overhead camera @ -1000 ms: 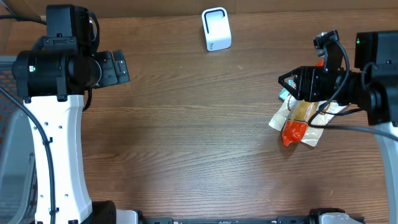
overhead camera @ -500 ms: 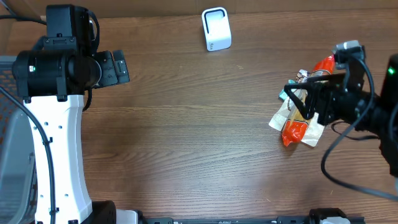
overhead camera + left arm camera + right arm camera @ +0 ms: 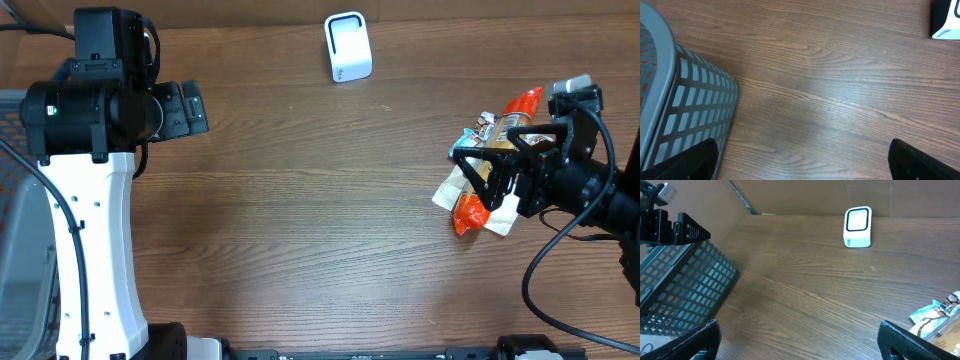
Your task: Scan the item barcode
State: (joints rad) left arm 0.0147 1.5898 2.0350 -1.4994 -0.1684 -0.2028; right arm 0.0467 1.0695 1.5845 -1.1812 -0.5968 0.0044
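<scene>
basket: grey mesh, at the far left edge of the table, behind and to the outer side of the left gripper; in the left wrist view its wall fills the left side, just beside one fingertip.
left gripper: jaws wide, nothing between them; in its own wrist view the two fingertips sit at the bottom corners with only bare wood between. Hangs above the table, touching nothing.
table: brown wood grain, bare under and ahead of the left gripper.
scanner: small white box with a dark window, upright at the far edge of the table, between the two grippers. Well apart from both. Top right corner of the left wrist view; ahead of the right gripper, upper middle of its view.
snack packets: loose pile flat on the table at the right; an orange-red one, a teal one and clear wrap show. Directly under the right gripper from overhead, partly hidden by it. In the right wrist view they are low at the right edge, just beside one fingertip, not between the jaws.
right gripper: jaws wide, holding nothing; own view shows fingertips at the bottom corners, wood between. It does not touch the pile.
</scene>
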